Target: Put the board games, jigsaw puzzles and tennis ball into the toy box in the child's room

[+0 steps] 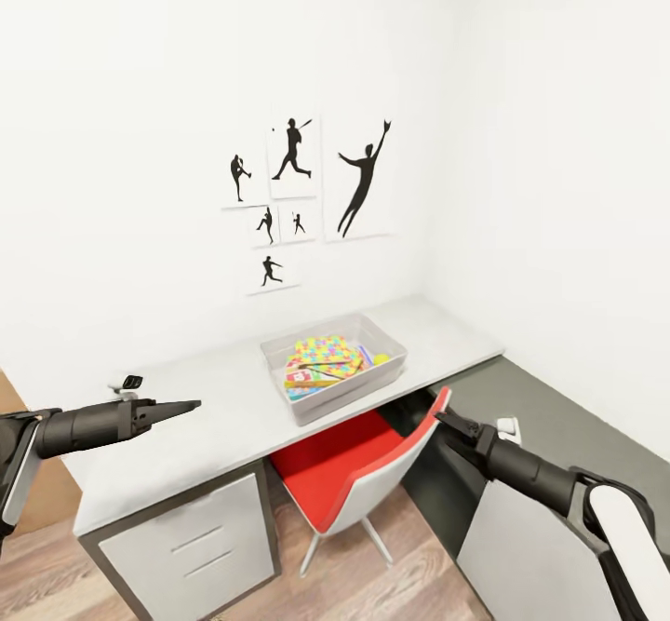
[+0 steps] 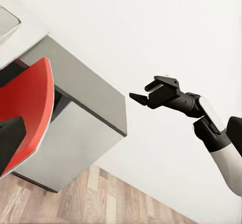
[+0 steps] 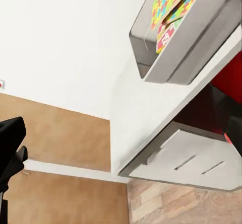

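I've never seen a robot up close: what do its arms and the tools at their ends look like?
Both arms have dark, round, tube-like forearms behind white shell segments. The left tool tapers to slim black fingers ending in a point. The right tool is a blocky black piece with short pointed fingers, joined to a white, rounded upper segment. No loose cables or markings show.

Matt grey toy box [image 1: 389, 371], wood-grain floor [image 1: 372, 584]

Both arms are held forward and apart; the left claw [image 1: 191, 405] looks open, the right claw [image 2: 137, 97] is empty.
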Available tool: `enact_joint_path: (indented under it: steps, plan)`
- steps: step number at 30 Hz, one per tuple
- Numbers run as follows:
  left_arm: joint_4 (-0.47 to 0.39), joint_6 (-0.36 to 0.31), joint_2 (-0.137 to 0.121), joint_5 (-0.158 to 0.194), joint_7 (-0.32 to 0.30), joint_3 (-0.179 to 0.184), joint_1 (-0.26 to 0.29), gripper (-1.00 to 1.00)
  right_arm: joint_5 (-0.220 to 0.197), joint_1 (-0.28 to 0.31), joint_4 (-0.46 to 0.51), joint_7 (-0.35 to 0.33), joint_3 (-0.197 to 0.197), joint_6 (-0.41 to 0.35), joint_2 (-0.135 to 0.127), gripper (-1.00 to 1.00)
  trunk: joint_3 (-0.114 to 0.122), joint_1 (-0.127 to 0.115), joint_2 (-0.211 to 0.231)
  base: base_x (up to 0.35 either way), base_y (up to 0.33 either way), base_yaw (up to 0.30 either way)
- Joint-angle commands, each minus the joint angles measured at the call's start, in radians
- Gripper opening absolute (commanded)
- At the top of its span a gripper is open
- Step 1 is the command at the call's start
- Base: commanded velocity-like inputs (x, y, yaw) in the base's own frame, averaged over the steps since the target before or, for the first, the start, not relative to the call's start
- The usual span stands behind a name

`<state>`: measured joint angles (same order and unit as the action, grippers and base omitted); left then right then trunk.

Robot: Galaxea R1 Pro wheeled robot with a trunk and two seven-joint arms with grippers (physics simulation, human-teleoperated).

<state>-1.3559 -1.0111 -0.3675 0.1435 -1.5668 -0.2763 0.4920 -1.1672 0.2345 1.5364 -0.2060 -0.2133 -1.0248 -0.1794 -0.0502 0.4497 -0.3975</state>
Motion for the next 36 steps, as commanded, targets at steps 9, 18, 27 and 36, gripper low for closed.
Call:
enact_joint_path:
  steps: [9,18,27,36]
  plan:
    - [0.000,-0.011,-0.001,0.000,-0.004,0.000,0.000,1.00,0.011,0.002,-0.005,-0.010,-0.003,-0.005,0.000,1.00,0.003,0.000,-0.002,-0.179,0.118,-0.274]
    - [0.000,-0.011,-0.001,0.001,-0.004,0.000,0.000,1.00,0.011,0.001,-0.008,-0.010,-0.009,-0.005,0.000,1.00,0.008,0.000,-0.002,-0.021,0.008,-0.275]
    - [0.000,-0.011,0.000,0.000,-0.004,-0.001,0.000,1.00,0.011,0.000,-0.011,-0.010,-0.016,-0.005,0.000,1.00,0.013,0.000,-0.002,-0.001,0.000,-0.275]
    - [0.000,-0.011,-0.001,-0.001,-0.004,-0.001,0.000,1.00,0.011,0.000,-0.018,-0.010,-0.017,0.000,0.000,1.00,0.018,0.000,-0.002,0.000,0.000,-0.275]
